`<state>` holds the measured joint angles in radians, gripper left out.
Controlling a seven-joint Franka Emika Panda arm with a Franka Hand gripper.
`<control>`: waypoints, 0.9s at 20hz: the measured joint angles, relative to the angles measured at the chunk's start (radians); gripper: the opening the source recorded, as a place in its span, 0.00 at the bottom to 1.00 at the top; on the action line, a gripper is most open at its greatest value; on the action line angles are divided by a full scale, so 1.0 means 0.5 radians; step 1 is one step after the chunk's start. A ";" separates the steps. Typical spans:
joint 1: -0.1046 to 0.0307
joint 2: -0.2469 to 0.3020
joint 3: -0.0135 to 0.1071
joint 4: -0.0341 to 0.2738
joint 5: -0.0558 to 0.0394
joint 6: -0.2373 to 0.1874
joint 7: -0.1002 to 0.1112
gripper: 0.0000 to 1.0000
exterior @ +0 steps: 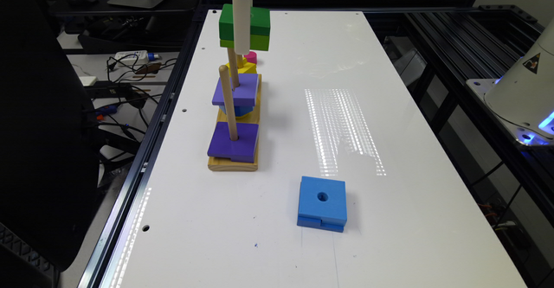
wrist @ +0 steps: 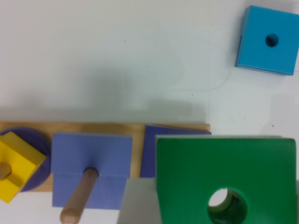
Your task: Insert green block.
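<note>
Pinched the green block (exterior: 255,24) between the fingers of the gripper (exterior: 243,41), dark layer up, lime layer beneath, and held it level in the air above the wooden peg board (exterior: 233,163), threaded on no peg. Seen from the wrist, showed its round hole (wrist: 227,204) open and part of a purple square block (wrist: 150,151) under its edge. On the board, in the exterior view, carried one purple square block (exterior: 233,143) at 6 o'clock, another (exterior: 242,90) midway over a blue piece, a yellow block (exterior: 246,67) toward 12. Lay well apart on the white table (exterior: 389,106), at 5 o'clock from the board: the blue square block (exterior: 322,203).
</note>
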<state>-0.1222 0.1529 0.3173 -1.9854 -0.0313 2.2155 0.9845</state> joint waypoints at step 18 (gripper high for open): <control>-0.002 0.062 0.000 -0.006 -0.001 0.037 -0.003 0.00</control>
<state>-0.1234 0.1840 0.3174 -1.9886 -0.0317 2.2340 0.9831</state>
